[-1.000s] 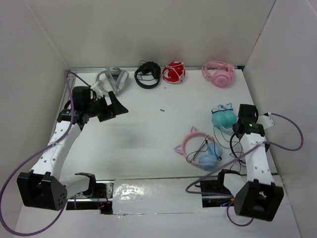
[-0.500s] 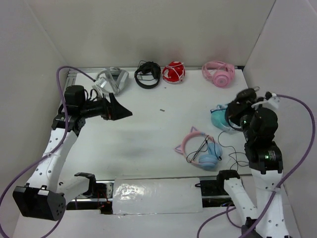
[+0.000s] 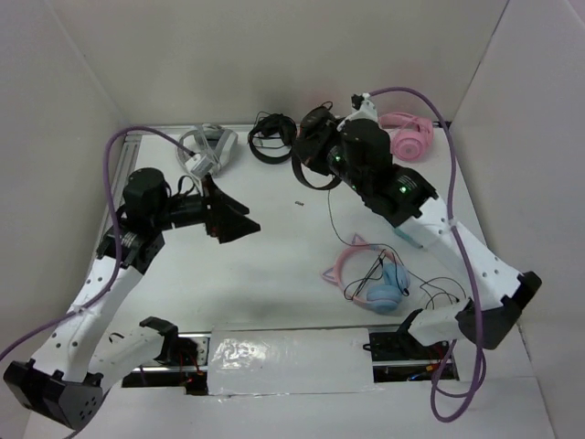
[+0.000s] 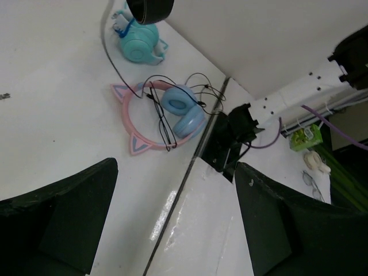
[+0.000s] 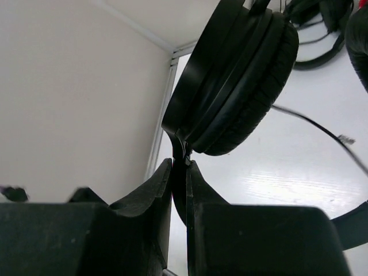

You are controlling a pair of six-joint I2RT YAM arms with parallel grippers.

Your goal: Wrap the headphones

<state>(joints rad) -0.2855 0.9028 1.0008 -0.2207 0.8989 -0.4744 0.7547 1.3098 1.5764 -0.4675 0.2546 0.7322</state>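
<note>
My right gripper (image 3: 315, 148) is shut on the thin band of the black headphones (image 3: 307, 172) and holds them in the air over the back middle of the table. In the right wrist view the fingers (image 5: 179, 164) pinch the band just below a round ear cup (image 5: 241, 75). The thin black cord (image 3: 331, 215) hangs down and runs towards the pink cat-ear pair (image 3: 370, 274). My left gripper (image 3: 242, 224) is open and empty at the left, above the table. Its view (image 4: 177, 167) shows the hanging headband and cord (image 4: 106, 40).
Along the back stand a white-grey pair (image 3: 206, 146), a chunkier black pair (image 3: 272, 137), a red pair (image 3: 320, 134) and a pink pair (image 3: 404, 135). A teal pair (image 4: 138, 43) lies by the cat-ear pair (image 4: 161, 115). A small dark speck (image 3: 299, 203) lies mid-table. White walls enclose three sides.
My right arm has swung from the right side up and over to the back middle, carrying the black headphones with the cord trailing. My left gripper has moved a little right and nearer.
</note>
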